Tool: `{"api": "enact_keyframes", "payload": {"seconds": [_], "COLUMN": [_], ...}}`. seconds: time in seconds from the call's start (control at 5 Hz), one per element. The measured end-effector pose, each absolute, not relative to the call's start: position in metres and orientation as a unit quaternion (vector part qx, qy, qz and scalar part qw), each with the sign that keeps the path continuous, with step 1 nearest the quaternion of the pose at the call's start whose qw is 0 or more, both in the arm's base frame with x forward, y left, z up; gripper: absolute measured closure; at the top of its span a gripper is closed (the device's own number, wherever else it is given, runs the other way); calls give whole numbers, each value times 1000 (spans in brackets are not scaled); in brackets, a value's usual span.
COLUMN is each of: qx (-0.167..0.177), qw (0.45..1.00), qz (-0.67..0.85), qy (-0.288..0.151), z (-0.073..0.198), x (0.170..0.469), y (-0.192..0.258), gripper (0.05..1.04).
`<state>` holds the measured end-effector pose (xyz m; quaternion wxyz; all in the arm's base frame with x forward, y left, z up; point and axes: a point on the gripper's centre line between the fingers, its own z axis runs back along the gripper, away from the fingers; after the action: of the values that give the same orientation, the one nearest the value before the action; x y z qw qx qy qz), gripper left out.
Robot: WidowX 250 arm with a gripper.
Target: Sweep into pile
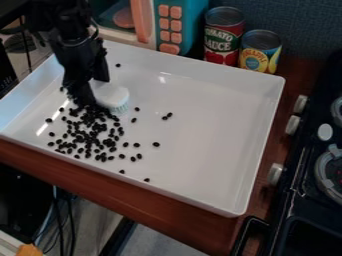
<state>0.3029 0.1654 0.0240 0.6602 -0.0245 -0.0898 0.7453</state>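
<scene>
The black gripper (93, 89) hangs down over the left part of the white tray (207, 135), shut on a brush. The white head of the brush (111, 95), with pale teal bristles pointing down, sticks out to the right of the gripper and rests at the upper edge of the beans. Small black beans (90, 135) lie in a dense, uneven patch in front of the gripper. Scattered beans lie around the patch, a few farther right and one near the tray's back wall. The gripper hides part of the brush and perhaps some beans.
Behind the tray stand a toy microwave (150, 25), a red can (223, 36) and a yellow-and-blue can (260, 51). A black stove with knobs (292, 125) lies to the right. The tray's raised walls bound the work area on the wooden counter (167, 212).
</scene>
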Motion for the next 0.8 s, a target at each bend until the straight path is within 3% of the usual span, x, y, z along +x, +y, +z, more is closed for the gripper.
{"api": "enact_keyframes", "payload": {"seconds": [0.8], "qx": [-58], "qw": [643], "qz": [759], "qy": [-89], "z": [22], "x": [246], "y": [162], "gripper": [373]}}
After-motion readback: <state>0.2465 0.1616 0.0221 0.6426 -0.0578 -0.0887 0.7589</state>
